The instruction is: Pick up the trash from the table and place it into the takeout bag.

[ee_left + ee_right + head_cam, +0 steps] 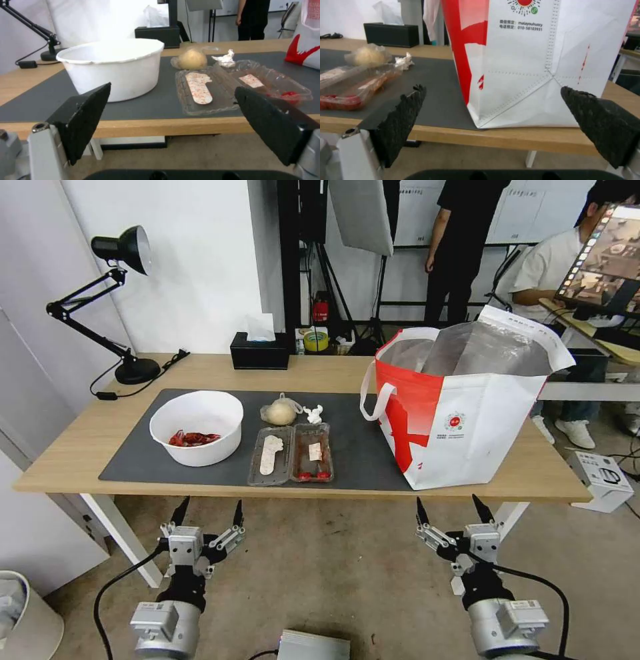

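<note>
Both grippers hang spread wide in front of the long light-wood table's (320,373) near edge: left gripper (208,511) before the white round bowl (197,427), right gripper (455,508) before the red-and-white insulated takeout bag (467,427). Clear plastic clamshell tray (291,453), knotted clear bag (280,411) and crumpled white tissue (314,413) lie on the dark grey mat (133,453).

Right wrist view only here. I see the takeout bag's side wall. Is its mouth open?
Observer: Yes. The red-and-white insulated takeout bag stands upright, mouth open, silver lining showing.
Operator: Anything to the left of the clear plastic clamshell tray?
Observer: A white round bowl with red scraps, on the dark grey mat.
Operator: Left tool?
Observer: The left tool is open, in front of the front edge of the light-wood table, pointing towards the bowl.
</note>
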Robot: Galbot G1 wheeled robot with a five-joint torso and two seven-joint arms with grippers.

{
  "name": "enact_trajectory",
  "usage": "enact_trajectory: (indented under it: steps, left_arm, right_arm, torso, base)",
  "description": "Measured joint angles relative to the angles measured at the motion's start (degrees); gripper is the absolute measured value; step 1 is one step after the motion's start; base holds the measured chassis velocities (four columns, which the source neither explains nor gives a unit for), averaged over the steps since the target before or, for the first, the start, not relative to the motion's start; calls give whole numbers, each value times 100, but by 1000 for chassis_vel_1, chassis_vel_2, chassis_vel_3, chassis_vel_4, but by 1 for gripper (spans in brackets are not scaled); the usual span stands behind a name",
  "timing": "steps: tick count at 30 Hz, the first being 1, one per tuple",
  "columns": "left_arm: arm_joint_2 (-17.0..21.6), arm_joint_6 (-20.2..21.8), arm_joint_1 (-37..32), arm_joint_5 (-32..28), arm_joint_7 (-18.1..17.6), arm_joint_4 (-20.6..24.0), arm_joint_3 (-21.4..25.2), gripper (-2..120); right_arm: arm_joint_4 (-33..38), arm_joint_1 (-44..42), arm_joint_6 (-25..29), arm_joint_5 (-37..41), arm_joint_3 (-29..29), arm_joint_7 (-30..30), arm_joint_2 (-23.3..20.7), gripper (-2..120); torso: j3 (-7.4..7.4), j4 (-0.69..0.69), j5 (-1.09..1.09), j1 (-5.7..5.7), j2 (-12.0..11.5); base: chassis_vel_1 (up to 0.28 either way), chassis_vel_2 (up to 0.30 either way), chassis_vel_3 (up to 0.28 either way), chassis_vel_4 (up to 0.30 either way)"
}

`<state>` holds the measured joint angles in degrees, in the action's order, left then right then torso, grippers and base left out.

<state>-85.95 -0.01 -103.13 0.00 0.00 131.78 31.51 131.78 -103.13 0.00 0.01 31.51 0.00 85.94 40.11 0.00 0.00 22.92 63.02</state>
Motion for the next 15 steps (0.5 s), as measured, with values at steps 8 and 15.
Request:
enact_trajectory:
  steps: [8, 15]
  left_arm:
    - [0, 0, 0, 0, 0, 0, 0, 100]
    - [0, 0, 0, 0, 0, 0, 0, 100]
  right_arm:
    - [0, 0, 0, 0, 0, 0, 0, 100]
    - [0, 0, 0, 0, 0, 0, 0, 100]
  torso:
    - [0, 0, 0, 0, 0]
    - [0, 0, 0, 0, 0]
  base:
    - [0, 0, 0, 0]
    - [0, 0, 0, 0]
